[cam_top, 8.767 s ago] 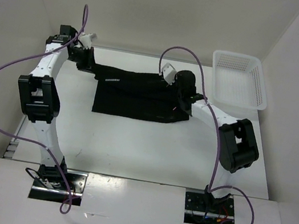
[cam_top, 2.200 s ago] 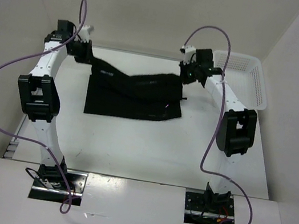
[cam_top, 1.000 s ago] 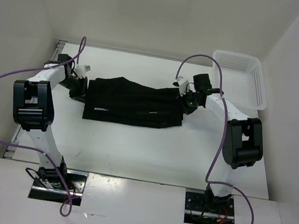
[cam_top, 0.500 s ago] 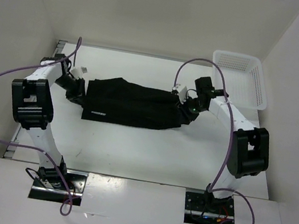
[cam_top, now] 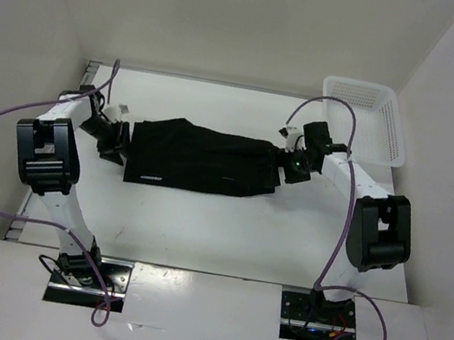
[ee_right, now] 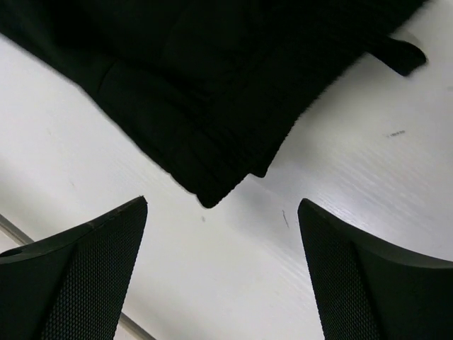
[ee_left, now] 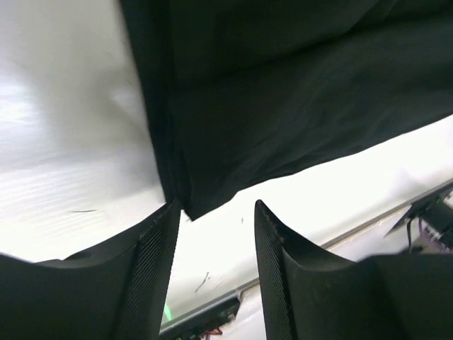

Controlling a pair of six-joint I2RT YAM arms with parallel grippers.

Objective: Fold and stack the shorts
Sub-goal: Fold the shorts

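**White tabletop: black shorts, part-folded**

White table (cam_top: 201, 218) is carrying the shorts (cam_top: 202, 159) at centre, lying as a band from 9 to 3 o'clock. Left gripper (ee_left: 216, 205) and right gripper (ee_right: 223, 204) are hovering at either end, jaws apart, holding nothing. Next fold is probably calling for both layers pinched together and edges kept matching. Layer count is proving unreadable in the black, and wrist views are cutting off most of the cloth.

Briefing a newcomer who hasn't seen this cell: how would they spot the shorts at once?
Start at the white table. Across its far middle lies a flat black cloth band, the shorts. Nothing else lying there is dark or soft; the white mesh basket sits apart at the far right corner.
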